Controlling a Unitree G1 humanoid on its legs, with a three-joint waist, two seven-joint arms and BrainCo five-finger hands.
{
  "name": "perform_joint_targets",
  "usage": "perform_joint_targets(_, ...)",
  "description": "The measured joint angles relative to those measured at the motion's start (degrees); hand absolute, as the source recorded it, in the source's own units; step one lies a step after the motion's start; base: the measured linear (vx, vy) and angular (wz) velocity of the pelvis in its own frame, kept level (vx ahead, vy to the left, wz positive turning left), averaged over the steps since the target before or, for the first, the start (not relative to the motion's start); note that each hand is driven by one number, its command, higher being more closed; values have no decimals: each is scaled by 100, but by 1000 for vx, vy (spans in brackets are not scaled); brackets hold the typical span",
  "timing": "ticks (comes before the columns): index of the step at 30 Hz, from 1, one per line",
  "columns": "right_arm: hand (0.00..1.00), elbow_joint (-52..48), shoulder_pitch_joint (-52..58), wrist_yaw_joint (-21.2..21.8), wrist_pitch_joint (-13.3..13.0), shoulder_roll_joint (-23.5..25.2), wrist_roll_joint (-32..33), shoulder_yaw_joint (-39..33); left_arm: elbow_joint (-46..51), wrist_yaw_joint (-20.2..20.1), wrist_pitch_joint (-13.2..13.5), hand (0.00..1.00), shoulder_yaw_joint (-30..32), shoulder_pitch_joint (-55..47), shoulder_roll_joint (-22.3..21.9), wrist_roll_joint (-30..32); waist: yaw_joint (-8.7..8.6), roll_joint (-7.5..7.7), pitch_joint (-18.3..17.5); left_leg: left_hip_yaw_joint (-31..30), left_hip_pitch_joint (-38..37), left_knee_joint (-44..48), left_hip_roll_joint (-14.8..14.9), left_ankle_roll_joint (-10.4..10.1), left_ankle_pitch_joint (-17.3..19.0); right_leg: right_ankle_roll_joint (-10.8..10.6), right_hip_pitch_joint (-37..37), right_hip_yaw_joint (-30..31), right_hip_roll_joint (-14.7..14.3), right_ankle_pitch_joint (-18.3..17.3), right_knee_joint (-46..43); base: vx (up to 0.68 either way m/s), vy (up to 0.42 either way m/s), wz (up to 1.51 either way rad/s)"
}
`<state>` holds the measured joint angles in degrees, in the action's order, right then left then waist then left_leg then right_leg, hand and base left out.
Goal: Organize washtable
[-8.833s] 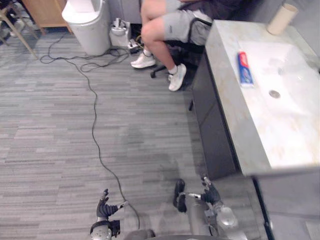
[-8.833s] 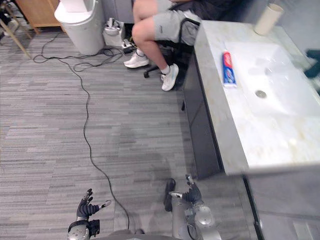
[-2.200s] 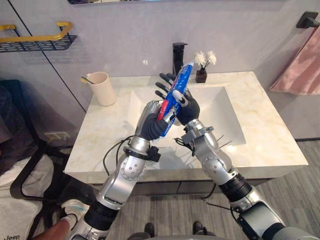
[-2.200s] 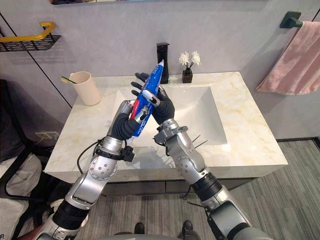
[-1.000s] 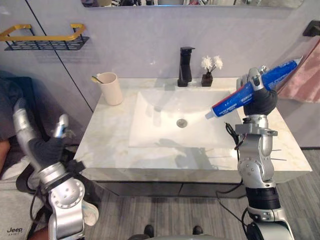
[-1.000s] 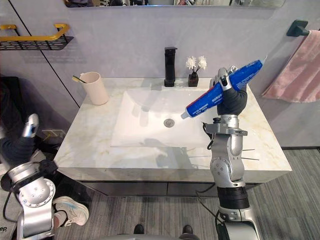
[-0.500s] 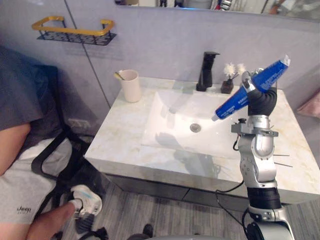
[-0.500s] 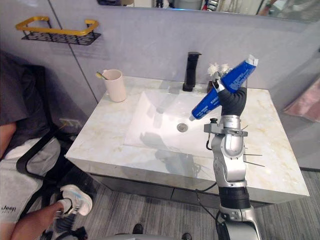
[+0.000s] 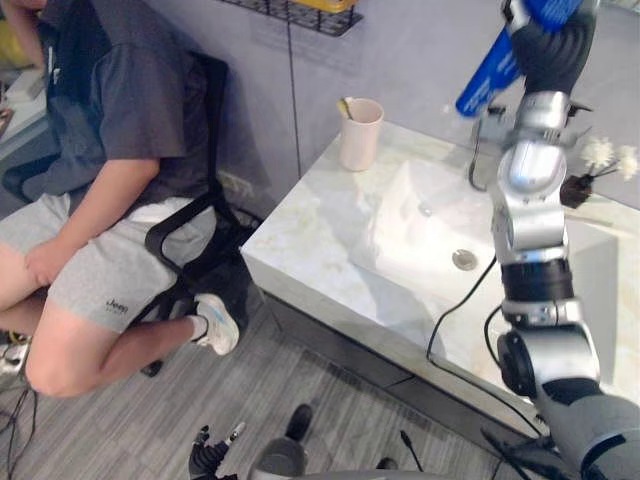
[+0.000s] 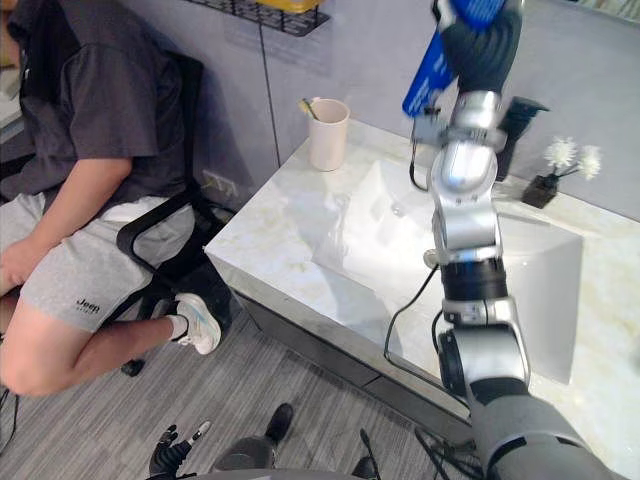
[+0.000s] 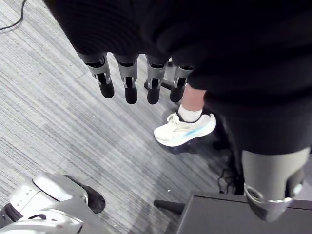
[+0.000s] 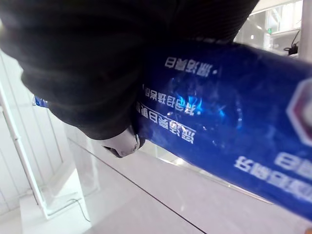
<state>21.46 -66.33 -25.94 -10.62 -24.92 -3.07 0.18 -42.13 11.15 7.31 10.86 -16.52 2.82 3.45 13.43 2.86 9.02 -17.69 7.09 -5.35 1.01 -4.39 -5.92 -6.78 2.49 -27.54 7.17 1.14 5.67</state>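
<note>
My right hand [image 9: 553,48] is raised high over the back of the washtable [image 9: 310,250], shut on a blue toothpaste tube [image 9: 488,80] that slants down to the left; the tube [image 12: 219,122] sits close against the palm in the right wrist view. A beige cup [image 9: 360,133] with a toothbrush in it stands at the counter's far left corner. The white sink basin [image 9: 420,215] lies below the raised arm. My left hand [image 9: 208,462] hangs low over the floor, open, its fingers [image 11: 129,85] straight and empty.
A person [image 9: 90,190] sits on a black chair [image 9: 190,255] left of the washtable, one white shoe [image 11: 184,129] close to the cabinet. A black faucet [image 10: 522,118] and a small vase of white flowers [image 9: 605,158] stand at the back. A wire shelf [image 9: 315,12] hangs on the wall.
The camera has swung left, bringing the seated person into view. My right hand keeps the tube and holds it higher. My left hand has dropped from beside the counter towards the floor.
</note>
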Motion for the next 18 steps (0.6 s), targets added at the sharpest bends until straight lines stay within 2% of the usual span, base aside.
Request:
perform_joint_targets(5, 100, 687, -663, -255, 205, -212, -280, 165, 35, 3, 82, 0, -19, 19, 18, -11, 62, 16, 310, -49, 251, 100, -19, 4, -5, -1, -150, -85, 1, 0, 1, 30, -4, 5)
perform_joint_targets(9, 100, 1206, -1075, -424, 366, -432, -426, 253, 96, 21, 92, 0, -63, 151, 18, -58, 242, 3, 516, -66, 493, 149, 6, -4, -10, 13, -382, -85, -28, 11, 3, 2, 1, -1)
perform_joint_targets(11, 100, 1333, -1183, -452, 387, -504, -425, 253, 99, 31, 120, 0, -103, 257, 20, -61, 322, -11, 621, -82, 533, 160, 4, -6, -11, 14, -394, -99, -28, 12, 4, 0, 4, 2)
perform_joint_targets(15, 100, 1359, -1319, -550, 424, -504, -350, 252, 100, 56, 207, 0, -151, 366, 33, -76, 344, -21, 747, -178, 705, 212, -23, -28, -26, 14, -487, -220, -23, 12, 7, 5, 18, 13)
perform_joint_targets(18, 100, 1358, -1360, -628, 426, -504, -308, 253, 104, 60, 215, 0, -192, 456, 35, -178, 455, -44, 892, -227, 740, 218, -23, -32, -29, 12, -501, -255, -31, 9, 21, -9, 20, 6)
